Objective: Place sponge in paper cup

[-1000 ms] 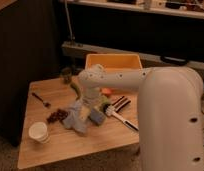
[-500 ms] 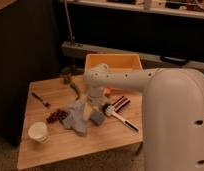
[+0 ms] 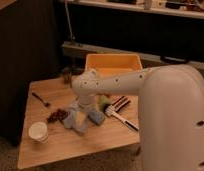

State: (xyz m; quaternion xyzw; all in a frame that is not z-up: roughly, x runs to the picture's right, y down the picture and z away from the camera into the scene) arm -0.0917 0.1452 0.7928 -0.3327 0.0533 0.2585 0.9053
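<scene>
Pale-yellow sponge (image 3: 83, 119) just beneath the pincer (image 3: 84, 108), grip state unclear, paper cup (image 3: 38, 131) well apart.

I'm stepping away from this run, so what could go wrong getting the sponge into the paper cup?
The gripper hangs over a tight cluster in the middle of the table. The sponge lies beside a cloth and a brush, so it may catch the wrong thing. The paper cup stands alone near a corner and looks light, so a bump or an oversized sponge might tip it.
</scene>
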